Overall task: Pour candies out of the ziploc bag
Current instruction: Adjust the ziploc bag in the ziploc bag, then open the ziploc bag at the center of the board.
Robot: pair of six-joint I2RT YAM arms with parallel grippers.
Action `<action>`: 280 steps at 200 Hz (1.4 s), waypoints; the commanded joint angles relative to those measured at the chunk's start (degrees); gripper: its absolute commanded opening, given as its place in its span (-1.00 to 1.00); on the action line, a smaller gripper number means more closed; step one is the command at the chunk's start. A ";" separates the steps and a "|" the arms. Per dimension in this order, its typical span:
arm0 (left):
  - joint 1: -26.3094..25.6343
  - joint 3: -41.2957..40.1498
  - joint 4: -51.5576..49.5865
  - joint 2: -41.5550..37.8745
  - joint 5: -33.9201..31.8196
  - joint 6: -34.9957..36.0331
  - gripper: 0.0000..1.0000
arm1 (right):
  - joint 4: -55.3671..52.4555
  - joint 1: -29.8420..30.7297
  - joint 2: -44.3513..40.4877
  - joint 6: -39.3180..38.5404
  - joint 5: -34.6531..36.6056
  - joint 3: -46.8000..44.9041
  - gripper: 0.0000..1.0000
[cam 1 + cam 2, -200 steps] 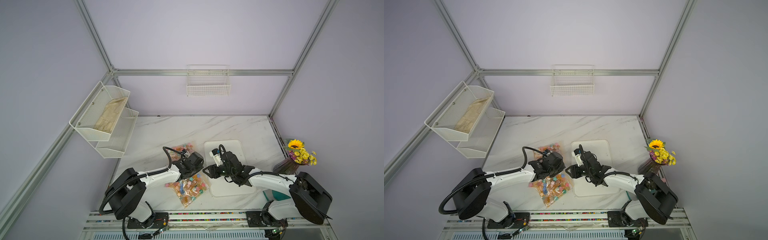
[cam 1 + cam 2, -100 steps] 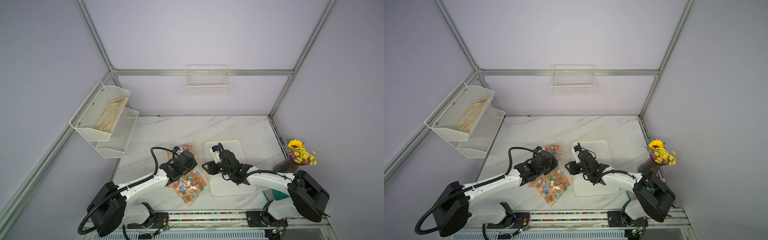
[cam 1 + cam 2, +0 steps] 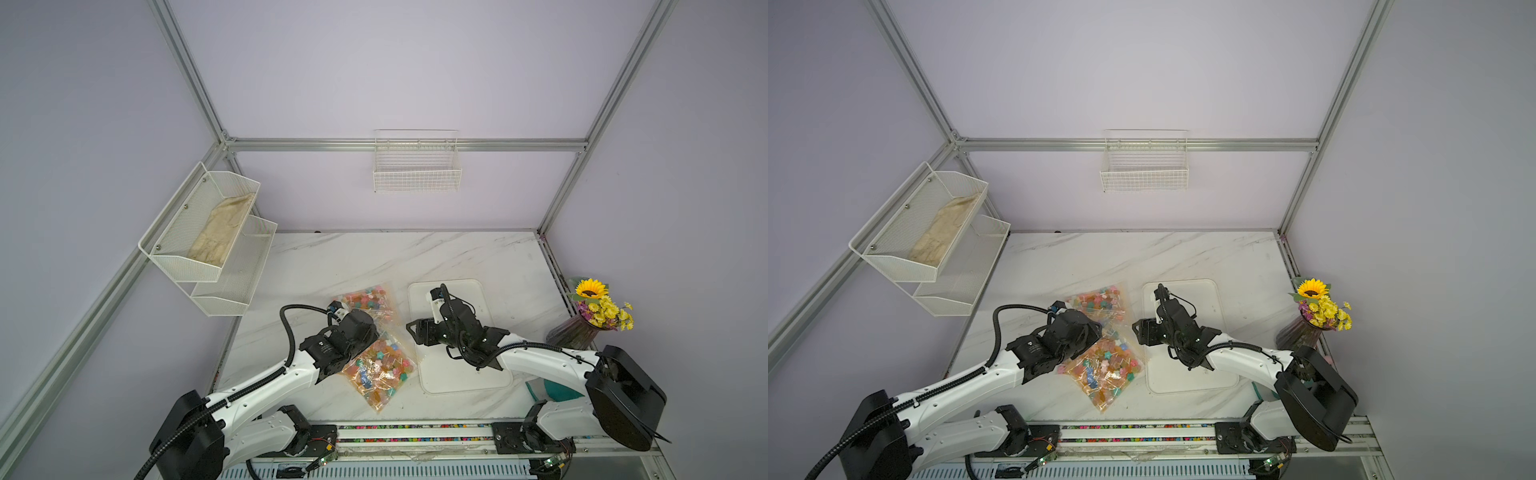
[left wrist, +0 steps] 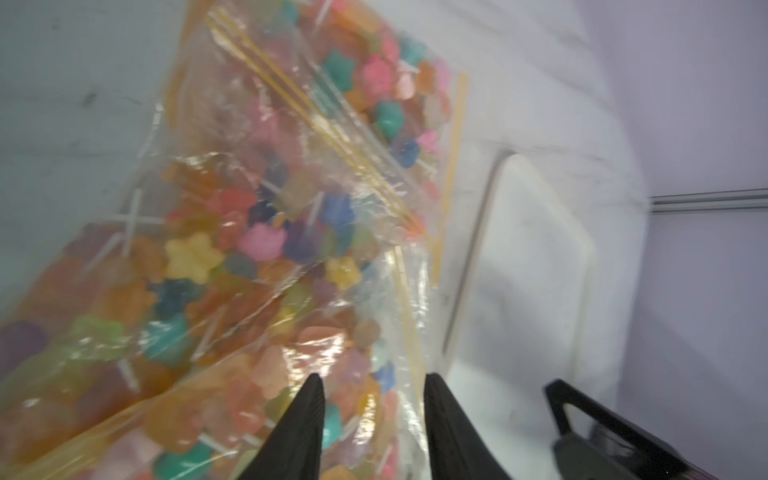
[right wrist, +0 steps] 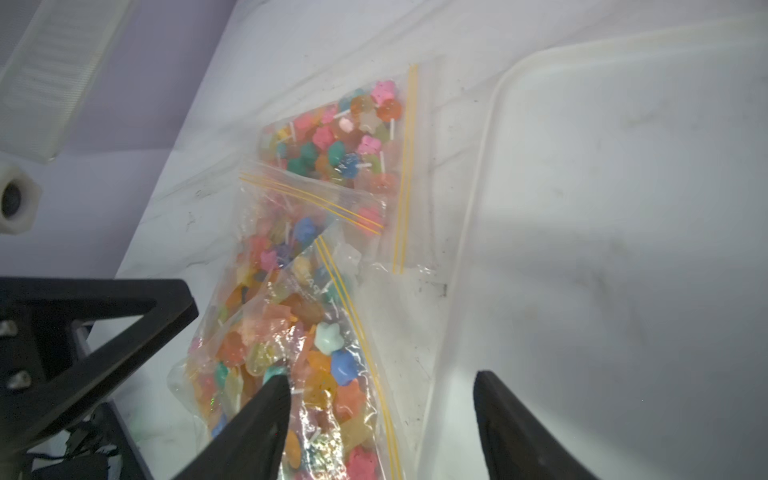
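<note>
A ziploc bag (image 3: 382,370) (image 3: 1104,372) full of candies (image 4: 195,257) (image 5: 332,336) lies flat on the marble table, left of a white tray (image 3: 478,291) (image 5: 623,208). A second filled bag (image 3: 368,300) (image 5: 345,137) lies just behind it. My left gripper (image 4: 374,386) (image 3: 372,332) hovers open over the near bag's far end, with crinkled plastic below its fingers (image 4: 303,419). My right gripper (image 5: 382,382) (image 3: 411,330) is wide open at the tray's left rim, straddling the bag's yellow zip strip (image 5: 357,332). No candy lies outside a bag.
A vase of yellow flowers (image 3: 598,309) stands at the table's right edge beside my right arm. A white mesh shelf (image 3: 208,245) juts from the left wall and a wire basket (image 3: 415,166) hangs on the back wall. A teal object (image 3: 552,390) lies under the right arm.
My left gripper has opened and shifted a little left, its fingers now slightly higher. My right gripper has opened wider and edged toward the back. The near bag lies much as before.
</note>
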 commanded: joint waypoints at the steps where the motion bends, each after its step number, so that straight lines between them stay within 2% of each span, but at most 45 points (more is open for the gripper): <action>1: 0.33 12.18 -14.06 7.31 0.68 -4.99 -0.06 | -5.17 0.19 -0.54 4.72 10.74 2.55 0.55; 51: 0.35 32.41 -24.16 26.31 6.85 -1.34 0.14 | -7.20 0.19 -4.00 6.50 16.88 1.21 0.67; 95: 0.46 40.81 -27.65 34.07 6.85 -1.61 0.21 | -7.55 0.06 -7.38 6.71 20.18 -1.93 0.79; 120: 0.56 44.87 -30.86 37.88 5.65 -2.03 0.07 | -7.56 0.13 -8.34 6.53 21.25 -2.99 0.82; 184: 0.89 52.90 -34.74 45.40 5.52 -1.50 0.01 | -6.62 0.04 -7.22 5.22 22.40 -4.06 0.84; 206: 0.88 55.72 -37.32 47.20 4.77 -1.39 -0.09 | -6.20 0.12 -6.84 5.03 22.49 -4.15 0.84; 249: 0.87 57.30 -39.43 48.71 4.67 -1.06 -0.29 | -5.66 0.03 -6.42 4.68 22.76 -4.16 0.85; 280: 0.87 57.04 -40.01 49.45 5.28 -1.24 -0.30 | -5.62 0.11 -6.36 4.49 22.86 -4.08 0.85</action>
